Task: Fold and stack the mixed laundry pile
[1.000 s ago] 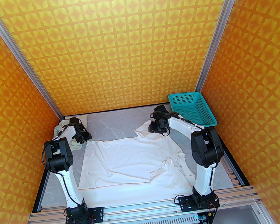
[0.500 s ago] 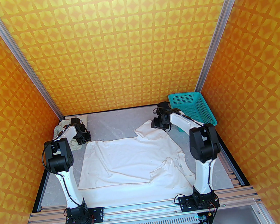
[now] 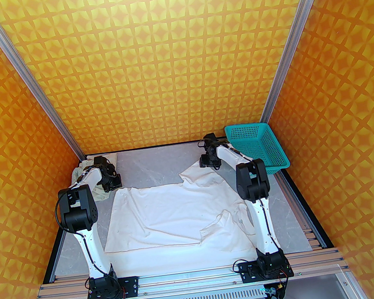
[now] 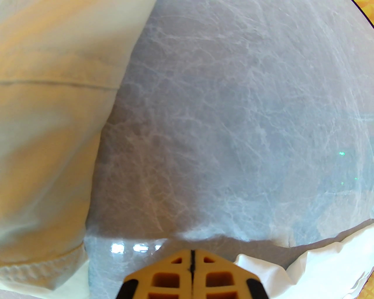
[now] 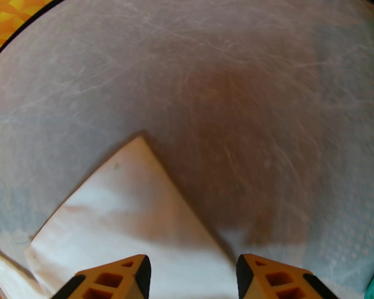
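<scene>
Left jaws seen pressed together and empty, beige-cream garment [image 4: 43,131] laid to their left, right jaws held wide apart, corner of white shirt [image 5: 131,204] spread between them on grey surface [image 5: 233,87]

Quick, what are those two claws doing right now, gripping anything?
Left gripper: closed, nothing visibly held.
Right gripper: open, over a corner of the white shirt, holding nothing.

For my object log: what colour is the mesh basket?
The basket is teal, clearest in the top external view.
</scene>
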Controlling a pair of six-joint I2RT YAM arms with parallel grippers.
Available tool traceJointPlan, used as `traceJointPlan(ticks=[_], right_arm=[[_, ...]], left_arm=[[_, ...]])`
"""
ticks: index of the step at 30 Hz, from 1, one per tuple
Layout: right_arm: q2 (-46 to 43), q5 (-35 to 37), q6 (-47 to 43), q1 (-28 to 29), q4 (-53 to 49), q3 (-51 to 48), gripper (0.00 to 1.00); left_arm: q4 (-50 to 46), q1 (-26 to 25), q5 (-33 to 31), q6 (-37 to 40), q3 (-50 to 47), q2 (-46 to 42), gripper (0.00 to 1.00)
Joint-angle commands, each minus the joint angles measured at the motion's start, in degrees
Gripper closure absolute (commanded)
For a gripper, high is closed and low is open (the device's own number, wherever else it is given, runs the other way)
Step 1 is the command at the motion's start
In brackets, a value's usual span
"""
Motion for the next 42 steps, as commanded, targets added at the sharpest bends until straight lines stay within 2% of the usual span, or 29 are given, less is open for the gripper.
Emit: traceJointPlan(ticks=[1, 6, 14, 28, 37, 42], right_arm=[[3.19, 0.67, -1.84, -0.37, -5.11, 4.21, 0.52], [5.55, 0.44, -3.02, -0.55, -7.02, 6.99, 0.66], [1.61, 0.75, -5.21, -0.64, -7.8, 7.25, 0.99], [-14.48, -1.27, -4.85, -3.41, -2.16, -7.46, 1.0], [-20.39, -3.02, -3.33, -6.34, -0.34, -13.64, 1.0], [-22.36, -6.23, -1.6, -6.7, 2.13, -17.07, 1.0]], left_arm=[[-0.7, -0.22, 1.74, 1.01, 0.21, -2.04, 1.0], [-1.05, -0.22, 1.9, 1.44, 0.53, -2.04, 1.0], [-1.22, -0.22, 2.38, 2.06, 0.47, -2.83, 1.0], [1.02, 0.82, 3.48, 3.18, -4.45, -8.14, 1.0], [2.14, 2.31, 3.48, 2.95, -8.97, -11.61, 1.0], [2.9, 2.63, 3.52, 2.76, -10.16, -12.24, 1.0]])
